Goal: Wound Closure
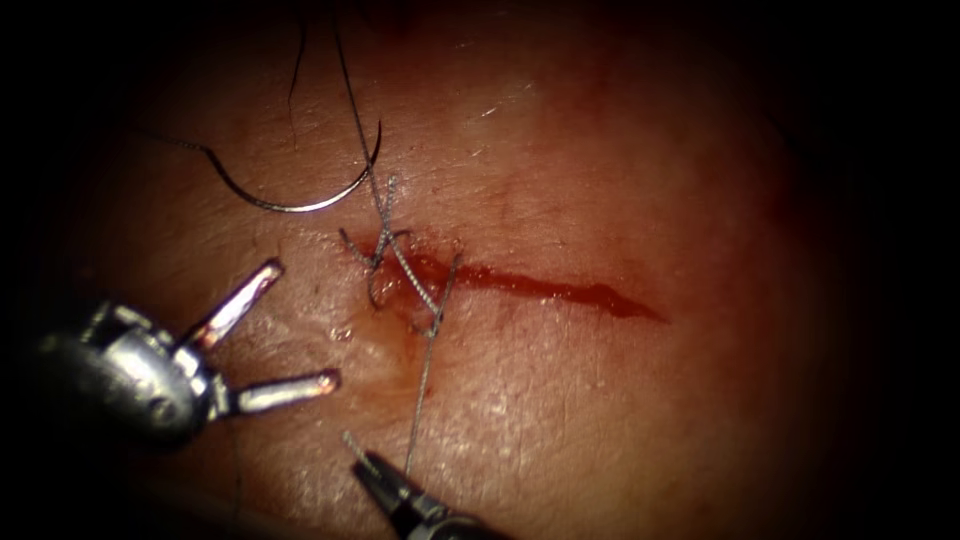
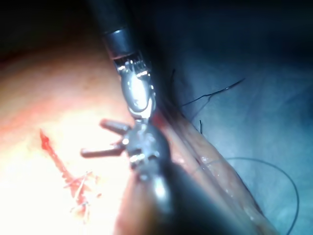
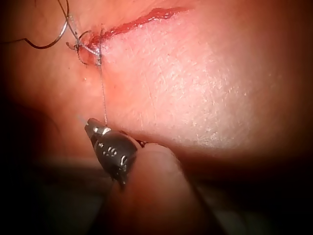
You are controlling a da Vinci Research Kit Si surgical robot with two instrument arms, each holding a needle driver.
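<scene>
The cut (image 1: 560,288) runs rightward across the tissue (image 1: 600,420) with red fluid in it. At its left end sits a knot of thread loops (image 1: 385,250). The curved needle (image 1: 290,208) lies loose on the tissue, up and left of the knot, held by neither tool. My left tool (image 1: 302,324) is left of the cut, its jaws spread wide and holding nothing. My right tool (image 1: 368,468) is below the knot, shut on the thread (image 1: 420,390) that runs taut up to the stitch. In the right wrist view the right tool (image 3: 93,126) grips that thread (image 3: 103,93) below the cut (image 3: 142,19).
A long strand of thread (image 1: 350,100) leads from the knot up out of view. The left wrist view has the open left tool (image 2: 93,138) beside the cut (image 2: 54,156), and loose thread (image 2: 274,161) lies on the blue drape beyond the tissue's edge.
</scene>
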